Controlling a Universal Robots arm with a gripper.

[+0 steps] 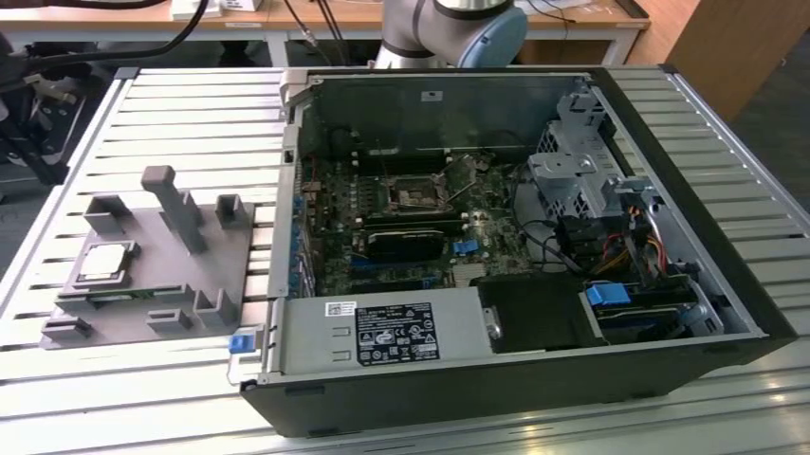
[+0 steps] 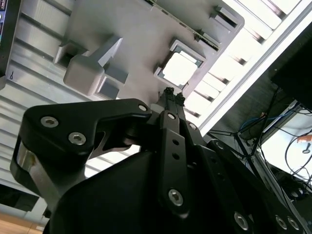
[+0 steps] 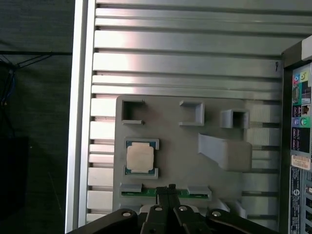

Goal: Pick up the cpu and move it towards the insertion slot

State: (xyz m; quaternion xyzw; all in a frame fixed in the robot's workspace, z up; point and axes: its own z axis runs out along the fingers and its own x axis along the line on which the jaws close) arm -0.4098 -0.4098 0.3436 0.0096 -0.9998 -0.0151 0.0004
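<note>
Slatted table [image 3: 195, 63], fixture plate [image 3: 180, 146]: cpu [image 3: 140, 158] sits in its recess; gripper [image 3: 170, 188], closed and empty, hovers apart, just beside.

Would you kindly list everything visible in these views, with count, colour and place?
cpu: one, silvery, seated in a recess of the fixture plate.
insertion slot: one, dark centre with metal frame, on the board inside the computer case.
fixture plate: one, grey, on the table at the exterior view's left.
computer case: one, black, open, lying on the table.
power supply: one, silver, in the case's near corner.
table: one, silver, slatted.
arm: one, grey, behind the case.
hand: one, black, shut, above the fixture plate, apart from the cpu.
</note>
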